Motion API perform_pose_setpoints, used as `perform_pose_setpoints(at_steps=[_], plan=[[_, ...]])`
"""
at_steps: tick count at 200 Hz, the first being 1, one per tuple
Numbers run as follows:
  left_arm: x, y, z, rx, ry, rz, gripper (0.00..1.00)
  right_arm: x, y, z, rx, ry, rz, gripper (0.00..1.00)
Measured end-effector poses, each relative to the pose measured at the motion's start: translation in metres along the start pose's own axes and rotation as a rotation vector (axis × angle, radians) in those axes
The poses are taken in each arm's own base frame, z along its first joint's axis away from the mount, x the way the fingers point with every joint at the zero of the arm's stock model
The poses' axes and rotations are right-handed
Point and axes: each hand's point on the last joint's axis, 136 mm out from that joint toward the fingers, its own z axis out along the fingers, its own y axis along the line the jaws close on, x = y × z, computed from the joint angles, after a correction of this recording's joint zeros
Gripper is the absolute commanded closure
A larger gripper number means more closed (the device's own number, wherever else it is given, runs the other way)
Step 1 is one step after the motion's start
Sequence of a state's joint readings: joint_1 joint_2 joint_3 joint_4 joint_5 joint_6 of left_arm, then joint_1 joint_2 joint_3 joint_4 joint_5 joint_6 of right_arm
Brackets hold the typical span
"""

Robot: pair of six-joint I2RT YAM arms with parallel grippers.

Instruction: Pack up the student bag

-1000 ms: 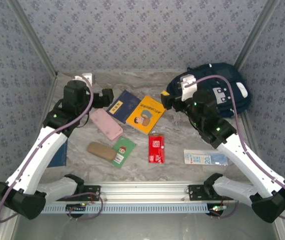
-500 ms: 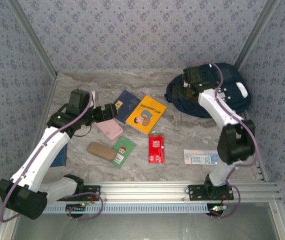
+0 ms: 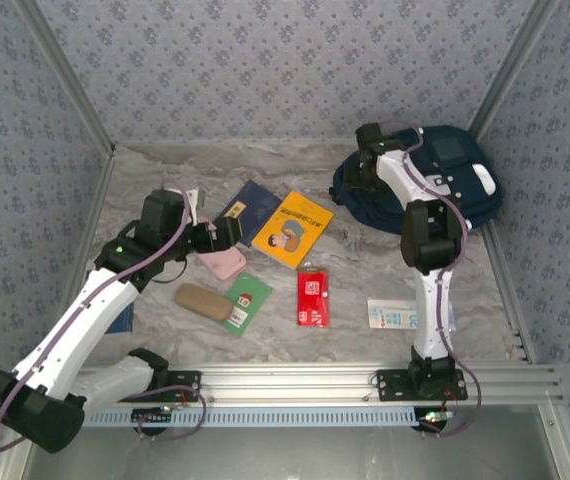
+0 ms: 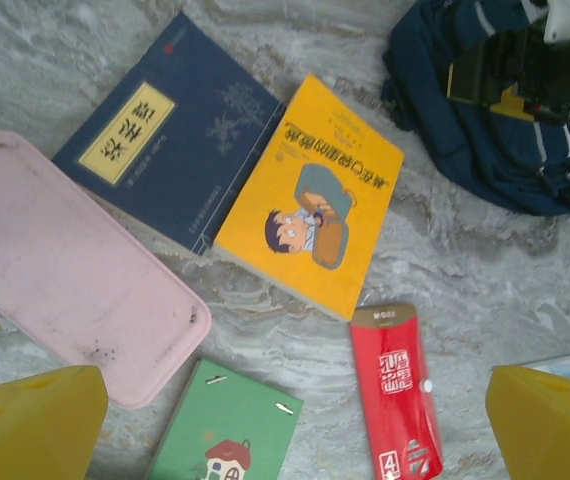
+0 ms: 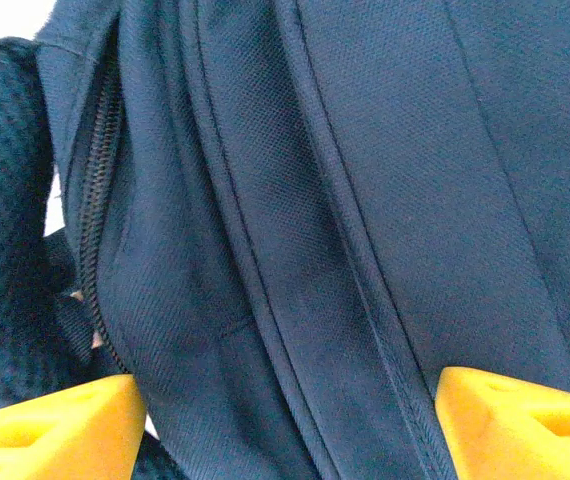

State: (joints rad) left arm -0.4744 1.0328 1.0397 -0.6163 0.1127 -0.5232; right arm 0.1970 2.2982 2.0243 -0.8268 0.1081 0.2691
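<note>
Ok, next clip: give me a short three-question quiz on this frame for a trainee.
1. True or false: the yellow book lies on the student bag.
2. Which end effector is over the bag? A left, B right, C both.
3. What colour is the case beside the navy book?
Key: 1 false, it lies on the table; 2 B, the right end effector; 3 pink.

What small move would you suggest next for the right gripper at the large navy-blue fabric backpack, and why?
Probably lower the right gripper slightly and close on the fold beside the zipper. Its fingers stand apart over the large navy-blue fabric backpack with no fabric pinched, and the zipper runs near one finger, so gripping there could start opening it.
</note>
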Motion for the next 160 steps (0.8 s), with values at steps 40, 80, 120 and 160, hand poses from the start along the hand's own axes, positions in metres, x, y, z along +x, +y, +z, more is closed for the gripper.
perform_pose_setpoints(at_steps=[40,80,120,160], plan=[[0.003,-0.001,0.007,0.001,0.018,0.011,0.05,-0.008,0.001,0.016,0.076,0.02,-0.053,0.34],[0.005,-0.002,0.015,0.005,0.038,0.017,0.08,-0.012,-0.003,0.023,0.132,0.008,-0.085,0.79],[0.011,0.0,0.027,-0.003,0.077,0.017,0.09,-0.011,0.001,0.026,0.117,0.0,-0.114,1.0],[0.01,0.0,0.027,-0.003,0.076,0.024,0.1,-0.011,0.004,0.02,0.097,-0.017,-0.129,1.0]])
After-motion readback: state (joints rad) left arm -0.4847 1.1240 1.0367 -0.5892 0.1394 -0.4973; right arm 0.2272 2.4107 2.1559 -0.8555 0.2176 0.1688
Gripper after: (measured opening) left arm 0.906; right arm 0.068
